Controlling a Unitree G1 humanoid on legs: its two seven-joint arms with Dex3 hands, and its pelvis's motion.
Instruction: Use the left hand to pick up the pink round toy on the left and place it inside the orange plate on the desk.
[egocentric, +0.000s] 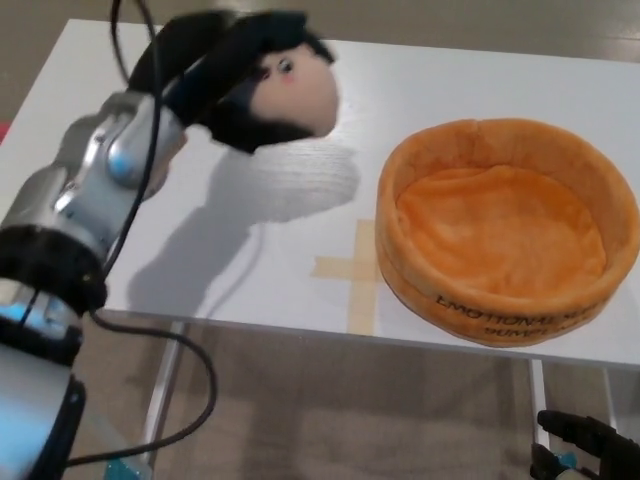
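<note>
One pink round toy (290, 90) clasped in closed left hand (215, 75) fingers (250, 40), raised above desk (430, 70). Orange plate (505, 225) well apart, toward robot's right and nearer. Right hand (585, 450) low, fingers apart, empty.

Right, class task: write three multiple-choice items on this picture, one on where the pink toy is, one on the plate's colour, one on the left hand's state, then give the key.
1. Where is the pink round toy?
A. inside the plate
B. held up above the white desk, left of the plate
C. on the floor

2. What colour is the plush plate?
A. orange
B. blue
C. green

3. What is the left hand doing?
A. open, holding nothing
B. resting flat on the tape cross
C. shut on the toy

Key: 1 B, the toy's shadow falls on the desk below it. 2 A, rim and floor are orange. 3 C, black fingers wrap the toy.
</note>
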